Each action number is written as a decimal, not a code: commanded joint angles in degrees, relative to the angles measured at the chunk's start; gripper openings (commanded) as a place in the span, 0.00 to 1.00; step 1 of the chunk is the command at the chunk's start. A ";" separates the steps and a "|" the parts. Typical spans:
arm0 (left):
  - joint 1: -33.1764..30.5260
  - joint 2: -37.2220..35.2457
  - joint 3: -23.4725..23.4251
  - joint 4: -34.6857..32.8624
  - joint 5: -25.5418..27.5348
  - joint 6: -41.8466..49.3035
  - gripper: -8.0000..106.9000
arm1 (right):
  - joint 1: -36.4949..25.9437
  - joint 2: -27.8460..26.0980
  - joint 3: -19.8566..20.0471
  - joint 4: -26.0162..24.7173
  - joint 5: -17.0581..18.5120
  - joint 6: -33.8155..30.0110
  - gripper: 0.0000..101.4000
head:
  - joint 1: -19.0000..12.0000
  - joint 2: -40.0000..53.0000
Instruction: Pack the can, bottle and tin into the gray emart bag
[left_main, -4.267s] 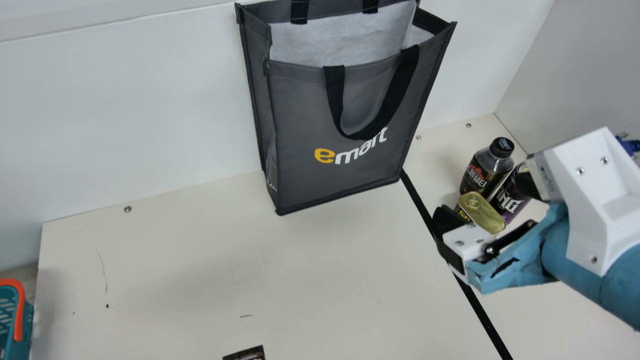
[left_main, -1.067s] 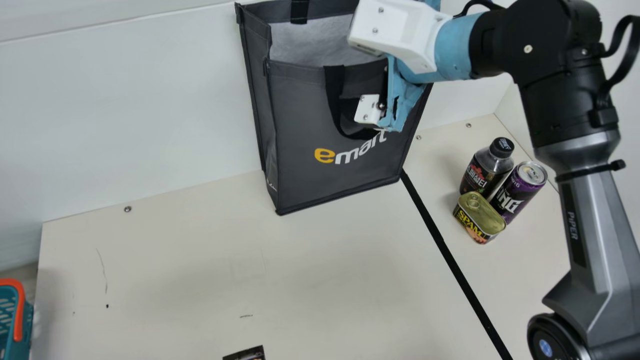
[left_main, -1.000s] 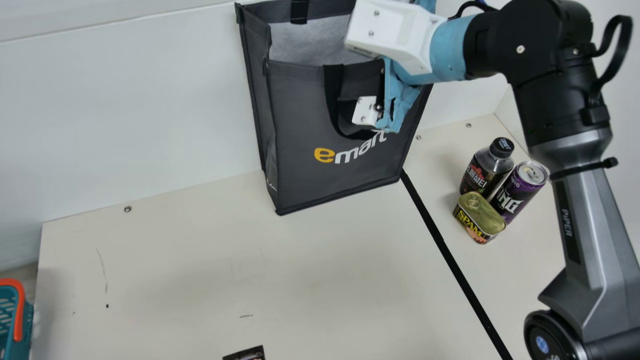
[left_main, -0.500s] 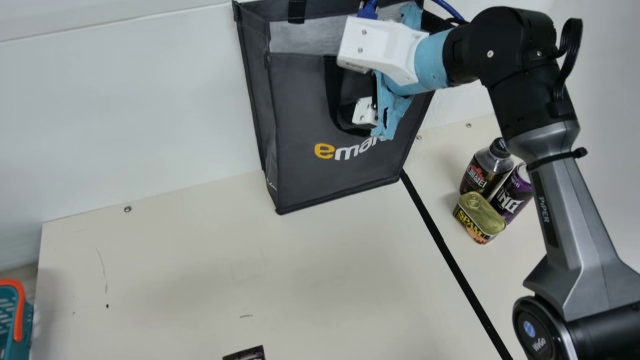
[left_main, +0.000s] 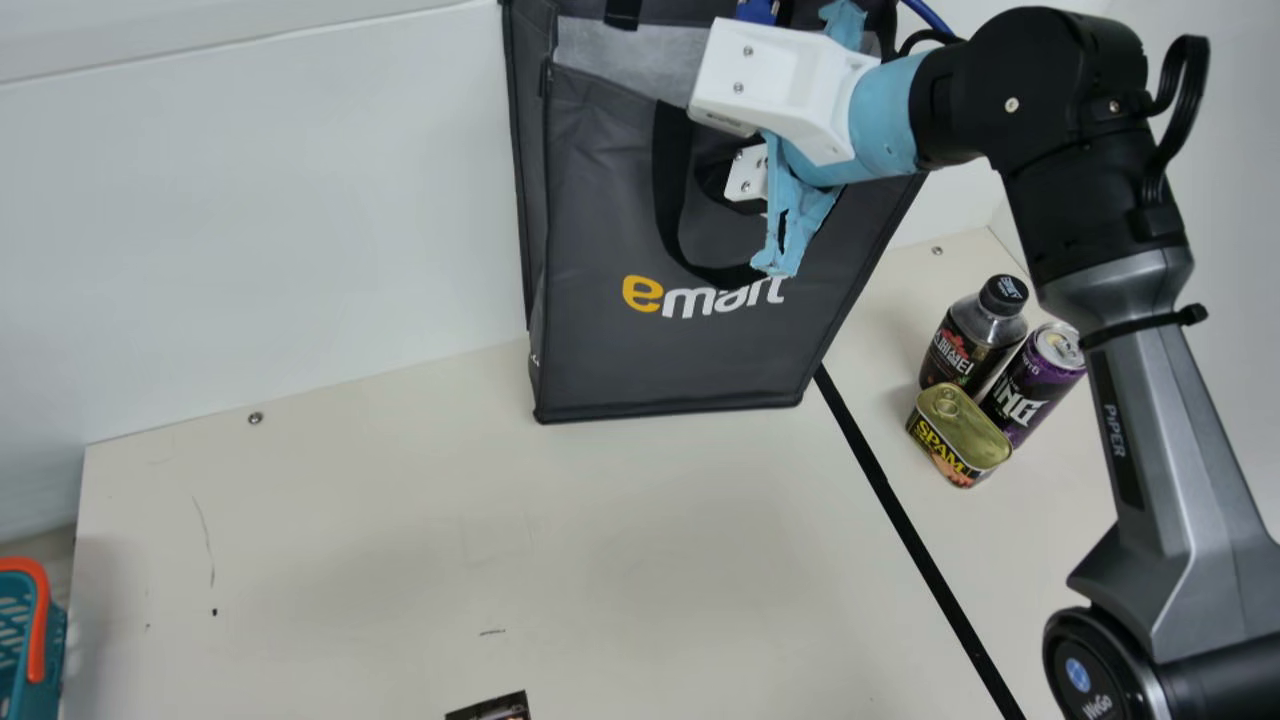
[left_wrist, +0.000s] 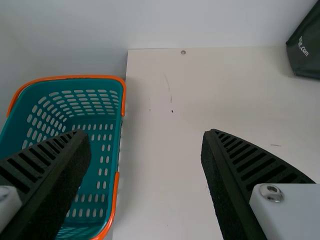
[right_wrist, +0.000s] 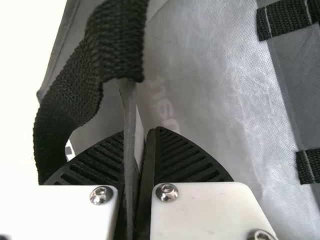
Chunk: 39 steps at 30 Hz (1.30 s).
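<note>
In the main view my right gripper (left_main: 765, 190) is at the upper front of the gray emart bag (left_main: 600, 220), its fingertips hidden. The right wrist view shows that gripper (right_wrist: 142, 150) shut on the bag's front wall near the rim, beside a black strap (right_wrist: 75, 100); pale lining (right_wrist: 215, 90) lies beyond. Right of the bag stand the bottle (left_main: 968, 345), the purple can (left_main: 1035, 385) and the tin (left_main: 955, 440), close together. The raised right forearm passes close by the can. My left gripper (left_wrist: 146, 135) is open and holds nothing, partly over a basket in the left wrist view.
The teal basket (left_wrist: 95, 120) with orange handles stands beside the table's left edge. A black tape line (left_main: 900, 500) runs between bag and goods. A dark printed item (left_main: 495, 708) shows at the near edge; a white wall rises behind the bag.
My right gripper has gone from above the tin, can and bottle to the bag's front wall and taken hold. The bag has turned, its lower right corner swinging nearer. The three goods have stayed put.
</note>
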 joint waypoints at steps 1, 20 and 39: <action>0.00 0.00 0.00 0.00 0.00 0.00 0.85 | -0.04 -0.60 0.24 0.02 -0.10 0.30 0.00 | -1.30 -0.05; 0.00 0.00 0.00 0.00 0.00 0.00 0.85 | 2.71 -10.47 6.20 -2.34 -0.10 3.49 0.00 | -1.30 -0.05; 0.00 0.00 0.00 0.00 0.00 0.00 0.85 | 9.63 -21.88 14.29 -7.46 -0.10 7.58 0.00 | -1.30 -0.05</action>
